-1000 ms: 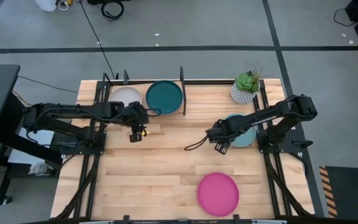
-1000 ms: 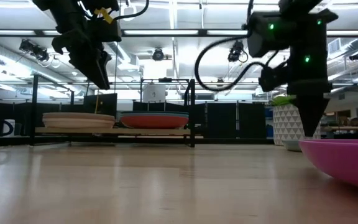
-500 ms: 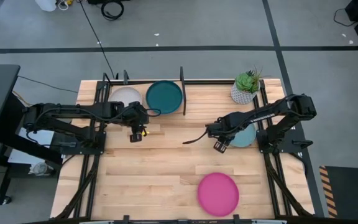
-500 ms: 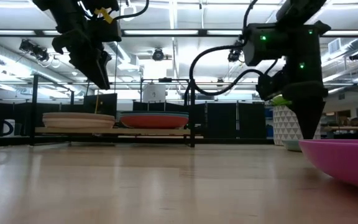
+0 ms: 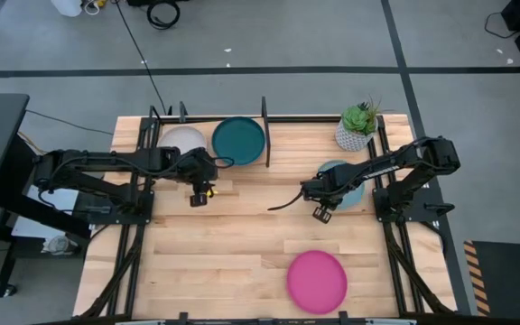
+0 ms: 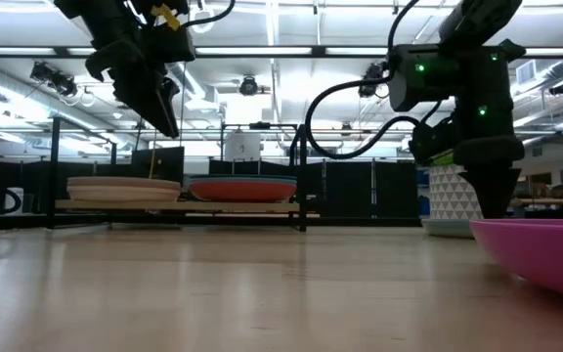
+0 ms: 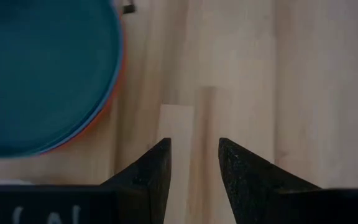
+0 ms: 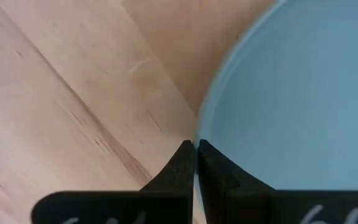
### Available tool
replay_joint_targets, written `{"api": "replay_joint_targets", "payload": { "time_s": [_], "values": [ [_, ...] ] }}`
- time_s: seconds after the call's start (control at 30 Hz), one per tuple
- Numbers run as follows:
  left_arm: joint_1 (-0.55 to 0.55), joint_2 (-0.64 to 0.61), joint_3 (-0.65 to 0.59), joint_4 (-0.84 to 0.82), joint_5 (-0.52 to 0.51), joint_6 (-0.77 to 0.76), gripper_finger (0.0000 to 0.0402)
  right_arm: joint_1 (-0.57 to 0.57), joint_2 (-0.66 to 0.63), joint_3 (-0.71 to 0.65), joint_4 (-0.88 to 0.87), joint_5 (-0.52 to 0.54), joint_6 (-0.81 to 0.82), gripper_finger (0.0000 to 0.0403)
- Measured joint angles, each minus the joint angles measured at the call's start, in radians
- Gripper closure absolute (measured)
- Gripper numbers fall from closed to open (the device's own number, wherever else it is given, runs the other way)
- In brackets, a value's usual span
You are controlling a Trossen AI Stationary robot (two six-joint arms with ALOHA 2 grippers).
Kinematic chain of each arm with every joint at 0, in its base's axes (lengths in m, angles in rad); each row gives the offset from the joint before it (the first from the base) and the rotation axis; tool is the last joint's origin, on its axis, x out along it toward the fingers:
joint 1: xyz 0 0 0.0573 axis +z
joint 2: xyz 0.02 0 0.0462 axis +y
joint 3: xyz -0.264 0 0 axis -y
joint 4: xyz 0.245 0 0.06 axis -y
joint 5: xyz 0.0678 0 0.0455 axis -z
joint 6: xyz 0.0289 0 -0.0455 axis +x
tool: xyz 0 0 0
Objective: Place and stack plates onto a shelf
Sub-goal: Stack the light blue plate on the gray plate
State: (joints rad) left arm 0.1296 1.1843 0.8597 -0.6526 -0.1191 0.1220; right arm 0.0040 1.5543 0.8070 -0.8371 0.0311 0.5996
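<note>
The shelf (image 5: 264,119) at the table's far left carries a pale plate (image 5: 184,141) and a teal plate (image 5: 239,141). In the left wrist view the teal plate (image 7: 42,74) lies on an orange one (image 7: 112,102). My left gripper (image 5: 199,195) hovers open above the table, just near of the shelf. My right gripper (image 5: 321,213) is shut on a pale blue plate (image 5: 348,191), which my right arm partly hides. That plate rests on the table at the far right. A magenta plate (image 5: 316,280) lies near the front edge. My right gripper pinches the pale blue plate's rim (image 8: 204,124) between its two fingers, one finger over the plate's inside and one outside it. It has the rim's near-left part. The fingers come from above, pointing down. In the low view the plate (image 6: 446,228) seems to lie on the table.
A potted green plant (image 5: 357,126) in a white pot stands at the far right corner, just beyond the pale blue plate. The shelf's upright posts (image 6: 303,176) rise beside the stacks. Bare tabletop (image 5: 233,244) lies between the shelf and the magenta plate.
My right gripper has shut on the pale blue plate's rim, staying at nearly the same spot. My left gripper has kept still.
</note>
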Motion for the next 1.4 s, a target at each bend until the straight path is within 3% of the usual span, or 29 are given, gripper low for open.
{"api": "replay_joint_targets", "payload": {
  "time_s": [0.27,0.37,0.53,0.8,1.1,1.4],
  "values": [
    [-0.091,0.000,0.000,0.111,0.144,0.184,0.0260,0.076,0.000,0.079,0.005,-0.028,-0.091,0.0386],
    [-0.149,0.000,0.000,0.157,0.156,0.263,0.0259,0.125,0.000,0.141,0.019,-0.059,-0.141,0.0387],
    [-0.252,0.019,0.000,0.246,0.057,0.348,0.0247,0.194,0.001,0.234,0.075,-0.079,-0.240,0.0387],
    [-0.354,0.116,0.001,0.392,-0.055,0.418,0.0186,0.230,-0.001,0.271,0.252,-0.102,-0.367,0.0386],
    [-0.365,0.219,0.000,0.582,-0.141,0.502,0.0173,0.230,-0.002,0.271,0.390,-0.186,-0.453,0.0386],
    [-0.365,0.239,0.000,0.630,-0.133,0.551,0.0173,0.247,-0.002,0.271,0.495,-0.210,-0.535,0.0386]
  ]
}}
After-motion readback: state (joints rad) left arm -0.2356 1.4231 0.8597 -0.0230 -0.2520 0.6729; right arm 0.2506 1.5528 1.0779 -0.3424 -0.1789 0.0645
